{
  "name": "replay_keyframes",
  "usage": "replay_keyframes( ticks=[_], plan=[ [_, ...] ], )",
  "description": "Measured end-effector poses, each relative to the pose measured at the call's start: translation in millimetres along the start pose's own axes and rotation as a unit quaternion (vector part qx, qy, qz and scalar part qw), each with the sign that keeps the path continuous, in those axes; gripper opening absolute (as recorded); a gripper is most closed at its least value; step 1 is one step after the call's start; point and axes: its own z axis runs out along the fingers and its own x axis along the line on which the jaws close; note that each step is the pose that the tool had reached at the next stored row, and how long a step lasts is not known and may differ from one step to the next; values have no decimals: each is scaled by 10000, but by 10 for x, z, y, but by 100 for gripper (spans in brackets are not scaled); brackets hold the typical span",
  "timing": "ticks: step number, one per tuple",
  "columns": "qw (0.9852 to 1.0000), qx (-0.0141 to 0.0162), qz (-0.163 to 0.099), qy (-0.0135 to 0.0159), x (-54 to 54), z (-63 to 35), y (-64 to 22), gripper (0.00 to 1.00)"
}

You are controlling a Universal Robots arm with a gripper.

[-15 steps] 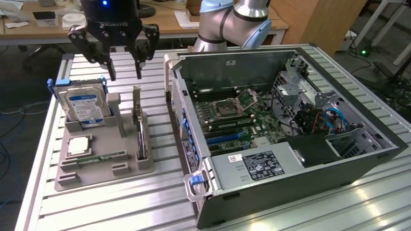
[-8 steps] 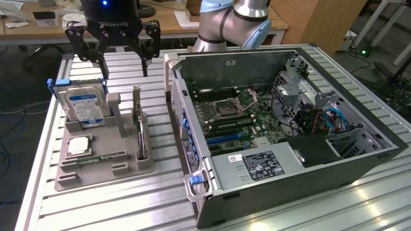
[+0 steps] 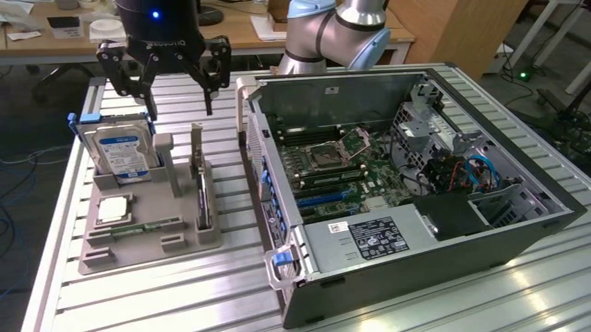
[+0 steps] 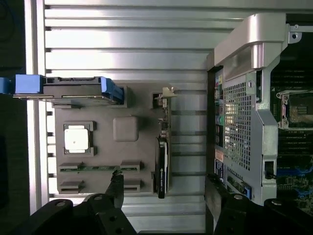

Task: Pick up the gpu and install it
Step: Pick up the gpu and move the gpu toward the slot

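Note:
The gpu (image 3: 201,188) is a thin dark card with a silver end bracket, standing on edge in a slot of the grey holder (image 3: 138,252) on the exterior view's left. My gripper (image 3: 180,107) hangs above the holder's far end, open, with nothing between its black fingers. In the wrist view the gpu (image 4: 162,164) appears edge-on between the two fingertips (image 4: 116,188), well below them, and my gripper (image 4: 165,192) touches nothing. The open computer case (image 3: 406,173) lies on the exterior view's right with its motherboard exposed.
The holder also carries a silver hard drive (image 3: 120,149) with a blue-white label, a square processor (image 3: 113,207) and a green memory stick (image 3: 148,227). The case's rear wall (image 4: 244,107) stands close beside the holder. Desks and cables lie behind the slatted table.

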Motion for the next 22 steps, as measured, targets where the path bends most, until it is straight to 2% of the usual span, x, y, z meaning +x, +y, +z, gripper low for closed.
replay_keyframes(
  ticks=[5, 22],
  plan=[
    [10000, 0, 0, 0, 2, 83, -31, 76],
    [10000, 0, 0, 2, -2, 331, -43, 76]
  ],
)
